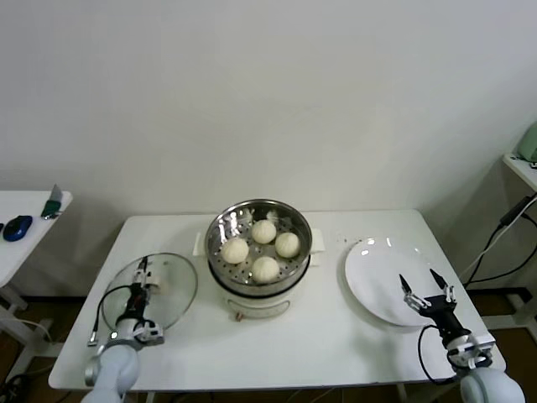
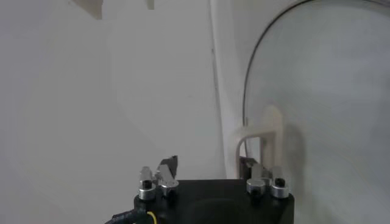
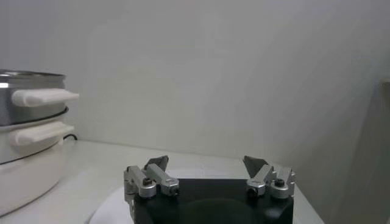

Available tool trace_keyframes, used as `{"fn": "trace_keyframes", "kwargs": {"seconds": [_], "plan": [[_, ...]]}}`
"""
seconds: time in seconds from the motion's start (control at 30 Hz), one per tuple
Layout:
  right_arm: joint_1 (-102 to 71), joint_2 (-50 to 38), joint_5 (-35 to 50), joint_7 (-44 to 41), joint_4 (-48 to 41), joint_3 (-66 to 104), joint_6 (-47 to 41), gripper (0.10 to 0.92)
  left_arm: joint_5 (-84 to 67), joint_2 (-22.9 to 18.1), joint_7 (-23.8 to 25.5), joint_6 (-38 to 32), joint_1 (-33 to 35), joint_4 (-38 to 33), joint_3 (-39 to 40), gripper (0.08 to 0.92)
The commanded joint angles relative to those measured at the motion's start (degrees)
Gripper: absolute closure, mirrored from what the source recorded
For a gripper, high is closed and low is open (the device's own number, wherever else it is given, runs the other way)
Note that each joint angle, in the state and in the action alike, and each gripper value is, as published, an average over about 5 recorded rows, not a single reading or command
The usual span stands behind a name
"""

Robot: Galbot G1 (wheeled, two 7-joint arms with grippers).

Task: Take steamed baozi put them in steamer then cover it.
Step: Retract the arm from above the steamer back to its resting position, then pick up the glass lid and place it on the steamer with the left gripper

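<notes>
While all four steamed baozi (image 1: 261,247) are sitting in the steamer (image 1: 258,220) at the table's middle, my left gripper (image 1: 144,274) is reaching over the glass cover (image 1: 172,290) lying near the left edge; its fingers are mostly open. My right gripper (image 1: 425,285) is hovering, fingers spread and empty, over the white plate (image 1: 373,269) near the right edge.

The left arm rises from the 7 o'clock corner of the head view, its wrist pointing toward 12 o'clock. The left gripper (image 1: 144,270) sits low with its fingers (image 2: 169,164) spread apart, the glass cover's handle between them. The right arm comes in from the 5 o'clock corner, wrist angled toward 11 o'clock. The right gripper (image 1: 426,285) has its two dark fingers (image 3: 255,165) splayed wide in a V, with nothing held between them.
</notes>
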Motion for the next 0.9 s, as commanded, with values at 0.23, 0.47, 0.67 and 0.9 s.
{"fn": "trace_keyframes", "kwargs": {"seconds": [0.23,0.47,0.67,0.9], "plan": [[0.7,1.1,-2.31,-0.25,-1.36,0.13,0.59,0.203,-0.97,-0.35,1.22,-0.76,0.48,-0.52,0.21,0.581],[1.16,1.3,-3.04,-0.18,-2.11,0.22,0.94,0.203,-2.51,0.13,1.72,-0.1,1.95,-4.18,0.0,0.78],[1.46,1.15,-3.03,-0.19,-2.26,0.31,1.05,0.203,-5.29,0.49,2.85,2.97,7.36,-14.0,-1.25,0.85],[2.36,1.0,-3.04,-0.2,-2.79,0.14,1.15,0.203,-7.15,0.7,2.96,9.57,17.13,-28.18,-3.11,0.85]]}}
